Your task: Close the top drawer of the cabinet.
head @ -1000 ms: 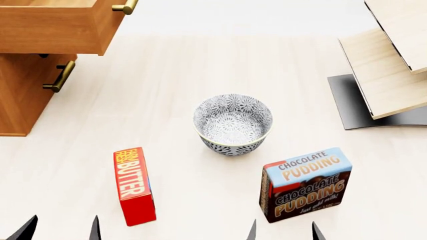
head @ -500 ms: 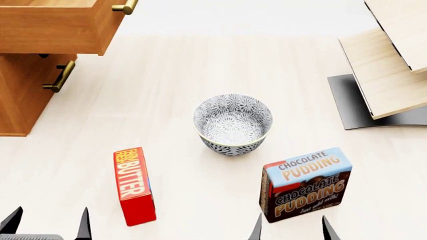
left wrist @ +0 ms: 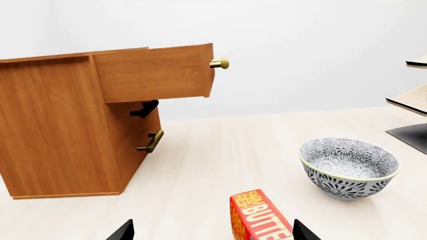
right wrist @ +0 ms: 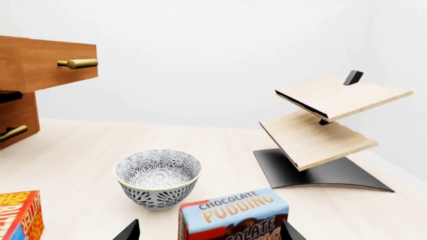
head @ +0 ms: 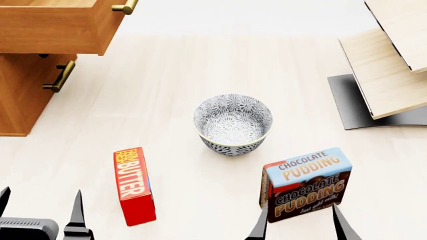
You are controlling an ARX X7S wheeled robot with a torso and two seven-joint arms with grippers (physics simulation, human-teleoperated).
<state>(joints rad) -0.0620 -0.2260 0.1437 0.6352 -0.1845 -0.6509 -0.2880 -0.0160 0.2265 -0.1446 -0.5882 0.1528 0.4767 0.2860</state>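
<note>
The orange-brown cabinet (head: 20, 95) stands at the far left, also in the left wrist view (left wrist: 60, 130). Its top drawer (head: 53, 30) is pulled out, brass handle (head: 125, 7) at its front; it shows in the left wrist view (left wrist: 157, 72) and right wrist view (right wrist: 40, 62). The lower drawer's handle (head: 60, 76) sits below. My left gripper (head: 40, 212) is open and empty at the near left, far from the cabinet; its fingertips (left wrist: 123, 231) show in its wrist view. My right gripper (head: 298, 222) is open just before the pudding box.
A patterned bowl (head: 233, 124) sits mid-table. A red butter box (head: 135, 185) lies near my left gripper. A chocolate pudding box (head: 305, 183) stands by my right gripper. A pale wood slanted shelf rack (head: 390, 65) on a black base is at the far right.
Both grippers have risen further into the head view from its lower edge. The drawer, bowl and boxes have not moved.
</note>
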